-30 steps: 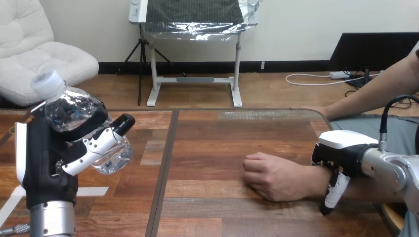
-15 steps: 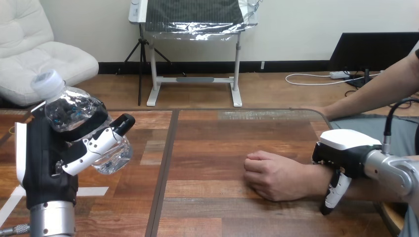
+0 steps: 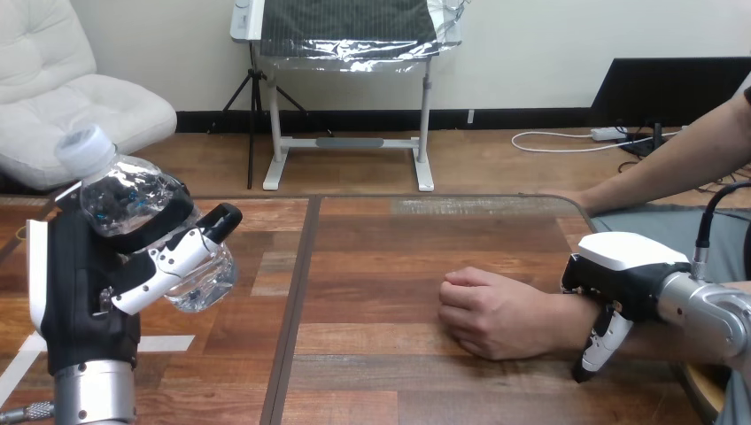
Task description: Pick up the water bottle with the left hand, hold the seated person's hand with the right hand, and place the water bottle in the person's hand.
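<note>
- Your left hand (image 3: pixel 81 283) was raised over the near left part of the table (image 3: pixel 390 257), with your silver forearm coming up from the bottom edge.
- Its fingers (image 3: pixel 168 258) were curled round the water bottle (image 3: pixel 133 199), so that hand was grasping the bottle.
- The water bottle lay tilted in that grip. Its white cap (image 3: pixel 86 146) pointed up and to the left above the hand. Its base stuck out to the right past the fingers, clear of the tabletop.
- Your right hand (image 3: pixel 624 270) lay at the near right, white shell upward, sitting over the person's wrist (image 3: pixel 567 319).
- From this angle you could not have told whether that hand gripped the wrist or only rested on it; its underside was hidden.
- The person's hand (image 3: pixel 491 314) rested on the table just to the left of your right hand. It was closed into a loose fist with its back turned up.
- The water bottle was well apart from the person's hand, with a bare stretch of wood between them. It was nearer your left hand's side of the table than your right's.
- The person's other forearm (image 3: pixel 673 168) showed beyond your right hand, running down toward the table's far right corner.
</note>
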`<state>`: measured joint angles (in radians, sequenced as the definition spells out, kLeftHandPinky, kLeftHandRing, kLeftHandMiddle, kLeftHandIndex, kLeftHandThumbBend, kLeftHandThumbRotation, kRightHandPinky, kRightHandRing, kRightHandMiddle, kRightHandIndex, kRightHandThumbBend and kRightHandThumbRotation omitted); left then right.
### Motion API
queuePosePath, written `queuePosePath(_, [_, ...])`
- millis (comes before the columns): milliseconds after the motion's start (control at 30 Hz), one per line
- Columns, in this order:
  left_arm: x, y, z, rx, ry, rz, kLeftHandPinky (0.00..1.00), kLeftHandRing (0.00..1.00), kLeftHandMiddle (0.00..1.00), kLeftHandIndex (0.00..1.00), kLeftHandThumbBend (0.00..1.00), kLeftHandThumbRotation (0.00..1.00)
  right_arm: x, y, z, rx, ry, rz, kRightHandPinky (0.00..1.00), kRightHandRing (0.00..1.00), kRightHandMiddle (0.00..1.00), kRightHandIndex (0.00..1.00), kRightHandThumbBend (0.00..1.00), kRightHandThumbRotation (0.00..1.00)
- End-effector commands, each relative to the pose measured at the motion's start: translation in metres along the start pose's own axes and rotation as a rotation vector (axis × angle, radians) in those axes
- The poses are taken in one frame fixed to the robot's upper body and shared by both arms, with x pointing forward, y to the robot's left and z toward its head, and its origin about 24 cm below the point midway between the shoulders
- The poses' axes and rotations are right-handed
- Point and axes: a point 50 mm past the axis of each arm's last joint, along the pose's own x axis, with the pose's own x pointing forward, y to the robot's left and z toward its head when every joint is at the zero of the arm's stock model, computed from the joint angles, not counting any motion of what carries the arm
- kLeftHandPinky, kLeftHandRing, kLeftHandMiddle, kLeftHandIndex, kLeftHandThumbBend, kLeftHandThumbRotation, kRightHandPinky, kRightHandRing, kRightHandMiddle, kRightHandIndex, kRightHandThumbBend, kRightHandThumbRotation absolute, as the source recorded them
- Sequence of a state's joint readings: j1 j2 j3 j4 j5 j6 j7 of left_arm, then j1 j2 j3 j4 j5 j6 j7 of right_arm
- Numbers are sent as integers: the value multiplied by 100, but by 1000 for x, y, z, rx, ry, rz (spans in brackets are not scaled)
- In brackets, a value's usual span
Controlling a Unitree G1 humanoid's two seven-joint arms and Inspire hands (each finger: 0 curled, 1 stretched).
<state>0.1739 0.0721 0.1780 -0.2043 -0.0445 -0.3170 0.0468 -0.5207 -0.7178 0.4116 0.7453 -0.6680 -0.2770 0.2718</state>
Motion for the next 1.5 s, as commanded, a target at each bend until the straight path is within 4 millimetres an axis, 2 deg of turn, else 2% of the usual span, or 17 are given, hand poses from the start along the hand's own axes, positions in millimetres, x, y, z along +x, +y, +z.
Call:
queuePosePath(0, [17, -8, 27, -27, -160, -13, 17, 23, 30, 35, 54, 0, -2, 11, -1, 73, -1, -3, 5, 10, 17, 20, 80, 0])
queuePosePath(200, [17, -8, 26, -42, -160, -17, 17, 23, 30, 35, 53, 0, -5, 2, -3, 85, 2, -31, 3, 8, 14, 15, 76, 0])
queuePosePath(400, [17, -8, 26, -32, -157, -15, 17, 23, 30, 35, 53, 0, -8, -7, -4, 103, -3, -58, 3, 8, 14, 15, 75, 0])
queuePosePath(933, [18, -11, 23, -37, -149, -29, 17, 23, 30, 35, 54, 0, -17, -28, -5, 146, -27, -115, 6, 12, 19, 19, 76, 0])
queuePosePath(1467, [19, -16, 22, -29, -147, -38, 18, 23, 29, 35, 56, 0, -23, -47, -2, 177, -53, -143, 14, 19, 25, 25, 79, 0])
